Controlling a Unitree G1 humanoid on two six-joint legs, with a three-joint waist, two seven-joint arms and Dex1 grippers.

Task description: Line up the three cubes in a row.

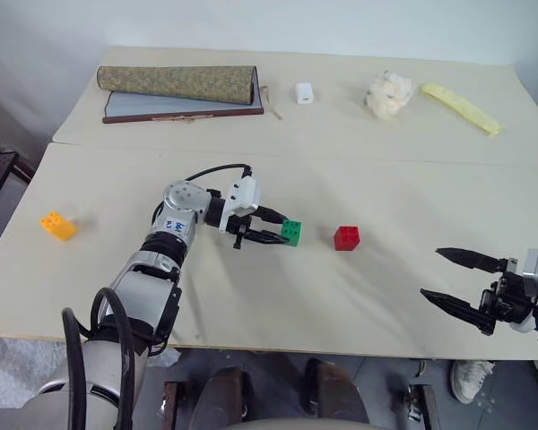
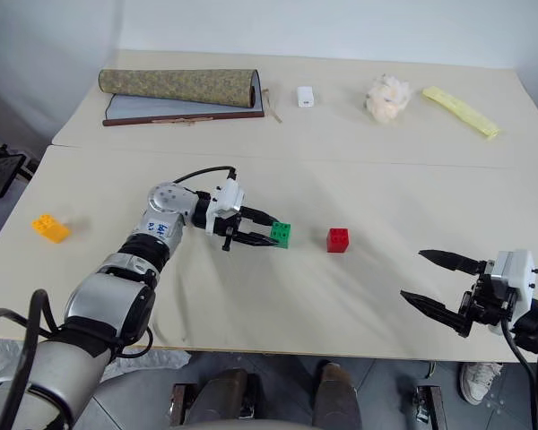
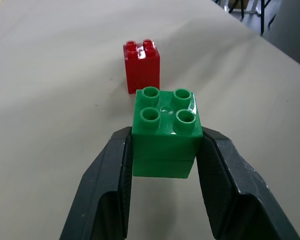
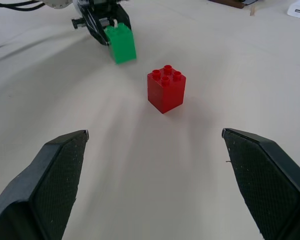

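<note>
My left gripper point(image 1: 282, 236) is shut on the green cube point(image 1: 291, 232), its two black fingers point(image 3: 112, 170) pressing the cube's sides, low over the middle of the table. The held green cube point(image 3: 165, 127) is slightly tilted; I cannot tell whether it touches the tabletop. The red cube point(image 1: 346, 237) stands upright on the table a short gap to the right of it, also seen in the left wrist view point(image 3: 141, 65) and right wrist view point(image 4: 166, 89). The orange-yellow cube point(image 1: 58, 225) lies far to the left. My right gripper point(image 1: 430, 272) is open and empty near the front right edge, pointing toward the red cube.
At the back of the cream table point(image 1: 386, 179) lie a rolled patterned mat point(image 1: 176, 82) on a flat board, a small white block point(image 1: 305, 92), a white fluffy clump point(image 1: 389, 94) and a yellow strip point(image 1: 461, 107). A seam point(image 1: 359, 159) runs across the table.
</note>
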